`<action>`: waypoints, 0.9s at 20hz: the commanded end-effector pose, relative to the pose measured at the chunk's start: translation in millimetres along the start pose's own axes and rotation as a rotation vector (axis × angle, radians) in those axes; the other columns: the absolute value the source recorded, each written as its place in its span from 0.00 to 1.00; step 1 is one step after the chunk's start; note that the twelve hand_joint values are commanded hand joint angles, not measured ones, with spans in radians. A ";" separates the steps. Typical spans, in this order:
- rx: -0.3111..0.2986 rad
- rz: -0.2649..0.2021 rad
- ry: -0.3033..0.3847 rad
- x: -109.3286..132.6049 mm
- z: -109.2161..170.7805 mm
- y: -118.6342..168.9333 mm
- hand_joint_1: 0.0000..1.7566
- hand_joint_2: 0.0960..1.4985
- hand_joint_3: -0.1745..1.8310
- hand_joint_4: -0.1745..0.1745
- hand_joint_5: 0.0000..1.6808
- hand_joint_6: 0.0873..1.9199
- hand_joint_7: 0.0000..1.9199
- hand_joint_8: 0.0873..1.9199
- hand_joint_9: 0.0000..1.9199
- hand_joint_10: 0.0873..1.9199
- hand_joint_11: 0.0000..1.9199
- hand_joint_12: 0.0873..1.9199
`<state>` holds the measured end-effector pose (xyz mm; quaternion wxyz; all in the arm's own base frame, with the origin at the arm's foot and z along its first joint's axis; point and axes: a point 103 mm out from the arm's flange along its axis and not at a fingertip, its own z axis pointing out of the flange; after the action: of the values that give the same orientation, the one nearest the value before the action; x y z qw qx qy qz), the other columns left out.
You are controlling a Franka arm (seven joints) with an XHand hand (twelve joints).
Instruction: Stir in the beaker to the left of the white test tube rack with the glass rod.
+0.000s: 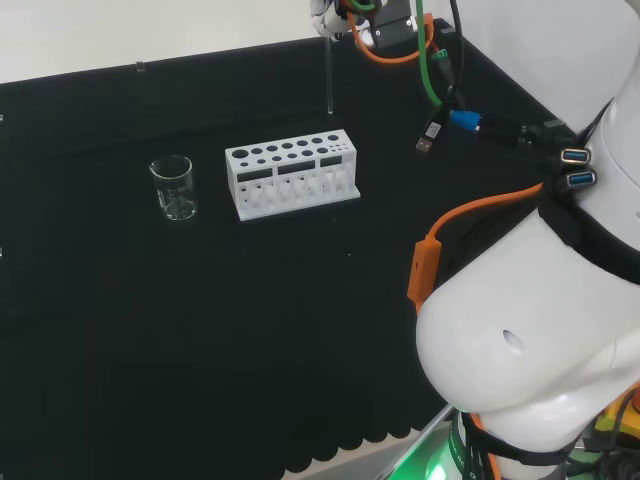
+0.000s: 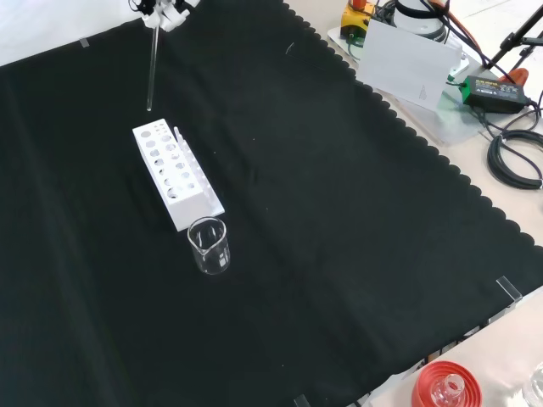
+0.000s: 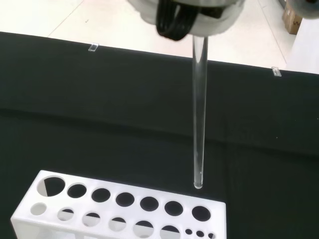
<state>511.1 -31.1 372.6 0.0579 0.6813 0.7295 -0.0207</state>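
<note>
Hand at cloth's far edge, fingers pinching rod, hanging upright above rack, tip clear of it. Beaker just beside rack's end, mid-cloth. Pale floor beyond the cloth.

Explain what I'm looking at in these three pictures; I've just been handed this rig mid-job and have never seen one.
It is one white robot arm with a fingered hand at a bench under black cloth. The head view looks from behind the arm, the front view looks down from the side, and the wrist view looks past the palm. On the cloth stand a white test tube rack and, at one end of it, an empty-looking clear beaker. The hand holds a glass rod hanging upright above the cloth near the rack's other end, away from the beaker. So stirring has not started.
</note>
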 end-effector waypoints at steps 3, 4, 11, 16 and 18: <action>0.001 -0.003 0.001 1.9 0.0 2.1 0.75 0.51 0.30 0.00 0.63 0.34 0.68 0.37 0.97 0.02 0.86 0.23; 0.002 -0.004 0.001 2.9 0.0 2.6 0.75 0.51 0.30 0.00 0.63 0.34 0.68 0.37 0.97 0.02 0.86 0.23; -0.016 -0.036 0.002 17.5 -8.4 13.4 0.75 0.51 0.30 0.00 0.63 0.34 0.68 0.37 0.97 0.02 0.86 0.23; -0.034 -0.064 0.022 28.1 -18.6 18.8 0.75 0.51 0.30 0.00 0.63 0.34 0.68 0.37 0.97 0.02 0.86 0.23; -0.039 -0.076 0.031 36.0 -23.5 17.8 0.75 0.51 0.30 0.00 0.63 0.34 0.68 0.37 0.97 0.02 0.86 0.23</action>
<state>526.0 -4.6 386.3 0.0614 0.6610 0.7478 -0.0061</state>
